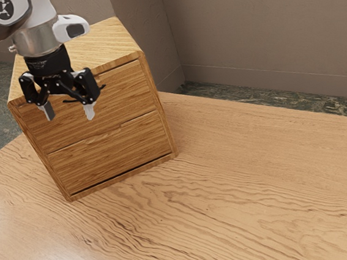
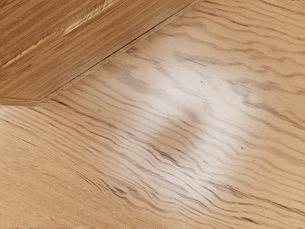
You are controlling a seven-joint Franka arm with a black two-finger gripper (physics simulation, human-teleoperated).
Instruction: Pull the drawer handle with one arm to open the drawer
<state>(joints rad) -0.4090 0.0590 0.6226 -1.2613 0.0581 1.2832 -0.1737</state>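
While poised with end effector (image 1: 68,110) spread and empty before upper drawer (image 1: 123,85) of cabinet (image 1: 97,42) on worktop (image 1: 259,189), judge drawer shut and handle (image 1: 100,88) ungripped. Remaining: close on handle, then pull outward.

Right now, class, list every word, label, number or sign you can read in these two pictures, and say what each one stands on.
No words or numbers can be read.
On the arm's round dark cap: a small white emblem, a sign and not letters.
On the drawer cabinet, the table and the gripper: no lettering.
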